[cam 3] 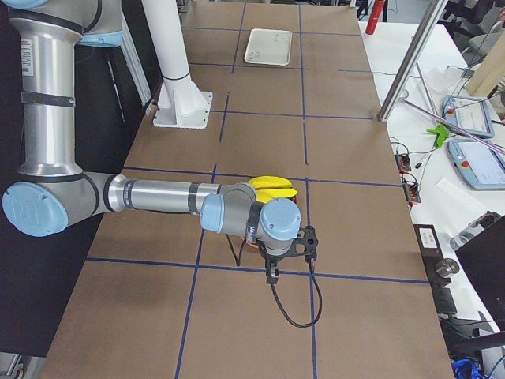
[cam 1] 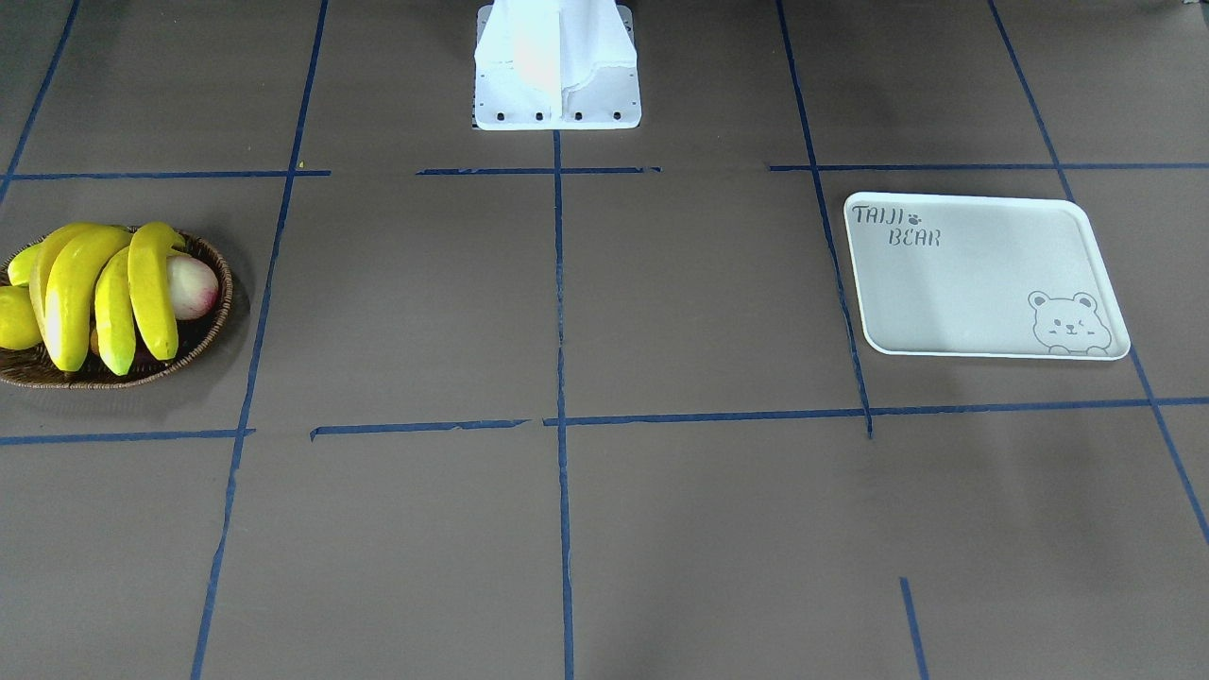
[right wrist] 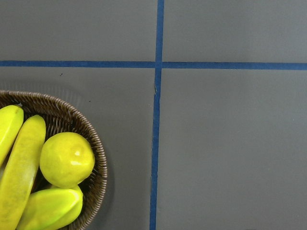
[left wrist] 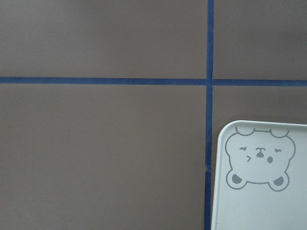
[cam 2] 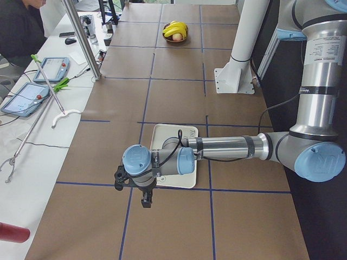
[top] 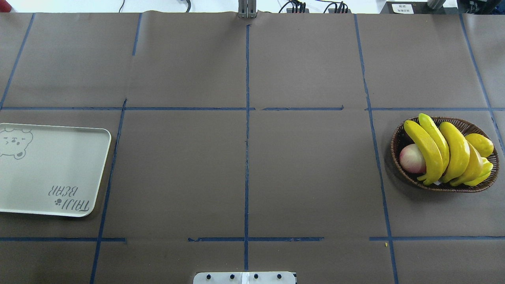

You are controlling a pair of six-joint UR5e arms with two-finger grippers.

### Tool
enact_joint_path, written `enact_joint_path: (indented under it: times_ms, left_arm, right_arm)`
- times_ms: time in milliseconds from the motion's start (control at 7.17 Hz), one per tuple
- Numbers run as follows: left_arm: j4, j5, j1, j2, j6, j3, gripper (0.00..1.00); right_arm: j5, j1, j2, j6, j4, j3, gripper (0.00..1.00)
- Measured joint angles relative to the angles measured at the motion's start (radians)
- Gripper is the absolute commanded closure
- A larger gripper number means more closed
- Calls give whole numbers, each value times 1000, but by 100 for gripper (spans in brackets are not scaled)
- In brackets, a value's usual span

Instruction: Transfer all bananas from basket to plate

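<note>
While the left end effector (cam 2: 145, 203) and right end effector (cam 3: 272, 275) hang above the desk, both open, four bananas (top: 428, 152) lie in one basket (top: 393, 146), overhead frame right; one plate (top: 51, 169), frame left, reads "TAIJI BEAR".

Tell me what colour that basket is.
Brown woven wicker; the basket shows clearest in the overhead view.
</note>
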Motion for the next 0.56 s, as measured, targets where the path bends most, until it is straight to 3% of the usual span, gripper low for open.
enact_joint_path:
  times_ms: [558]
  left_arm:
    - [-4, 0, 2, 0, 4, 9, 0]
  right_arm:
    - [0, 0, -3, -2, 1, 0, 0]
